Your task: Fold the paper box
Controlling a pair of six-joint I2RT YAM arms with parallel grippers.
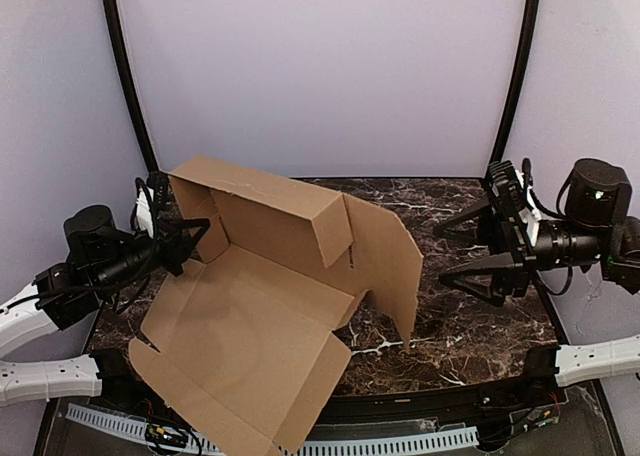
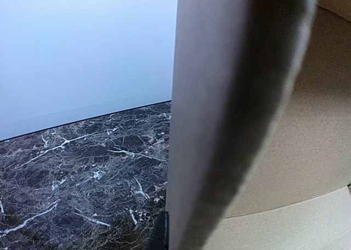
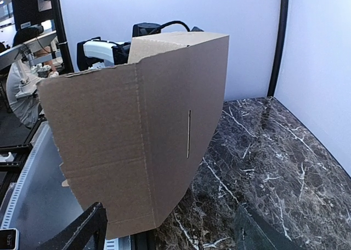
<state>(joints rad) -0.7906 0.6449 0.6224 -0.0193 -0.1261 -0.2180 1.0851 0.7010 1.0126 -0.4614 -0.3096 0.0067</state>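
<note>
Far left: left pincer clamped on the upright left wall of the paper box, with blurred cardboard across most of the wrist view. Left of centre on the marble worktop: partly folded, long axis running far to near and slanting to the near left, flat panels overhanging the near edge. Rear wall standing at the far end, open side up and toward the arms. Slotted right flap upright, bending nearward. Far right, well apart from the cardboard: right pincer spread wide, holding nothing.
</note>
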